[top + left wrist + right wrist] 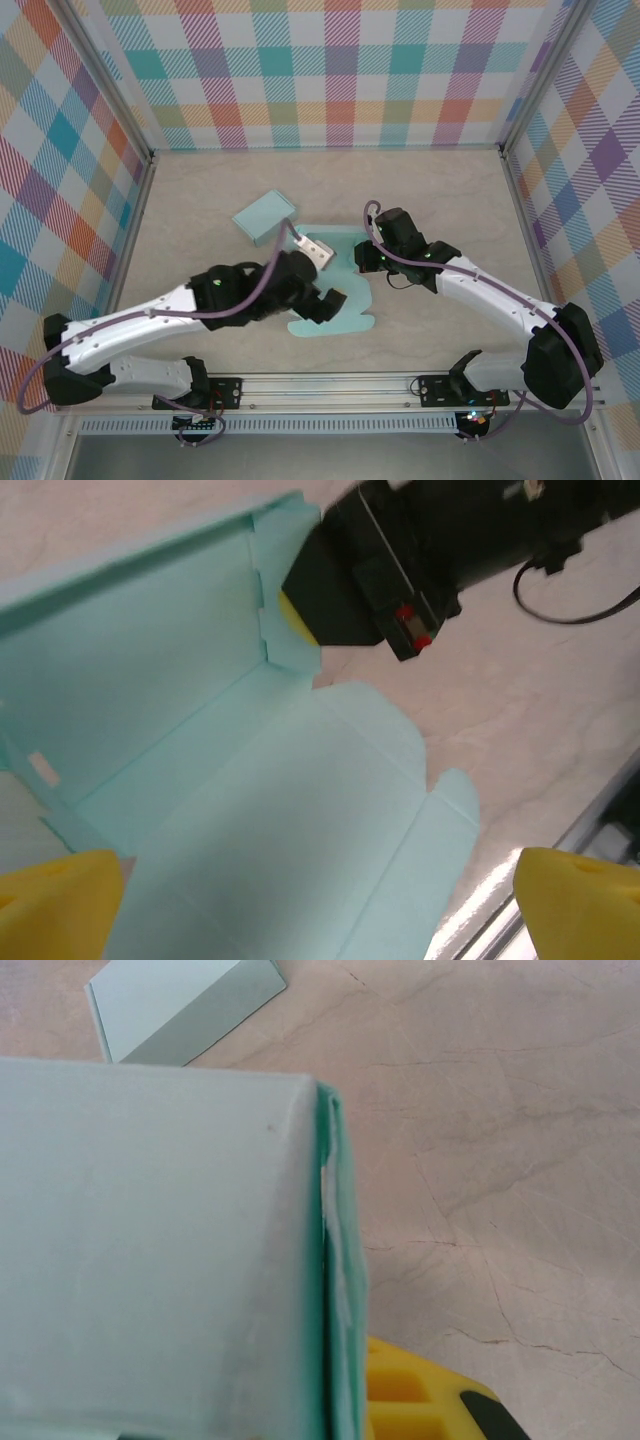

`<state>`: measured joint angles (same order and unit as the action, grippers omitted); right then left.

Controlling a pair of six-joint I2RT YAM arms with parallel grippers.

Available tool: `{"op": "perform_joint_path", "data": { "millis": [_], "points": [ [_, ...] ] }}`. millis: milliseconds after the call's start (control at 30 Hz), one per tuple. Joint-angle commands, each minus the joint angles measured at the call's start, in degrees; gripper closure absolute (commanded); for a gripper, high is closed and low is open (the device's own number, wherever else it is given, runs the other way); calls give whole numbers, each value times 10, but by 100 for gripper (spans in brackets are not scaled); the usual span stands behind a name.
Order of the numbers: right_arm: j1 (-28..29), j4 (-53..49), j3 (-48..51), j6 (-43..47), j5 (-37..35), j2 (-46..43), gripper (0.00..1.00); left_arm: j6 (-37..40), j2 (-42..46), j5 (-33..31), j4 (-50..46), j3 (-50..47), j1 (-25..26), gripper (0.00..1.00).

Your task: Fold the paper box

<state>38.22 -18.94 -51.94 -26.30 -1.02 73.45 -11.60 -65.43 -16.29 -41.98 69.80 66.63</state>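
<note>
Paper box (352,308): lies partly unfolded at the centre of the worktop (450,190), with one wall raised. Left fingers (575,905): spread wide above the flat flap, holding nothing. Right fingers (420,1405): closed, pinching the raised wall's edge.

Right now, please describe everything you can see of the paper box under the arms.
The paper box is pale turquoise card, creased and half folded. Its wide panel with rounded flaps lies flat on the table; one wall stands up. The right gripper has its jaws shut on that wall's corner flap. The left gripper hovers above with jaws open.
</note>
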Motion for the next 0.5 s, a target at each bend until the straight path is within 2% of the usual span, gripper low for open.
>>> {"op": "perform_joint_path", "data": {
  "millis": [0,100,200,267,300,333,400,467],
  "points": [
    [-2,21,-1,-4,6,-1,100,106,72,230,52,-14,-75,0],
    [-2,25,-2,-7,13,0,100,25,75,182,31,-13,-134,0],
    [-2,22,-2,-8,13,-2,100,18,56,156,14,-11,-164,2],
    [-2,17,-3,-8,14,-4,100,9,33,109,2,1,-171,5],
    [-2,15,-1,-8,13,-5,100,19,16,96,-7,14,-184,5],
    [-2,15,0,-10,12,-8,100,43,-5,101,-27,38,-199,0],
    [-2,14,3,-11,9,-12,100,64,-53,85,-80,97,-218,0],
    [-3,12,5,-13,5,-14,100,90,-51,88,-58,96,-222,0]
  ]
}}
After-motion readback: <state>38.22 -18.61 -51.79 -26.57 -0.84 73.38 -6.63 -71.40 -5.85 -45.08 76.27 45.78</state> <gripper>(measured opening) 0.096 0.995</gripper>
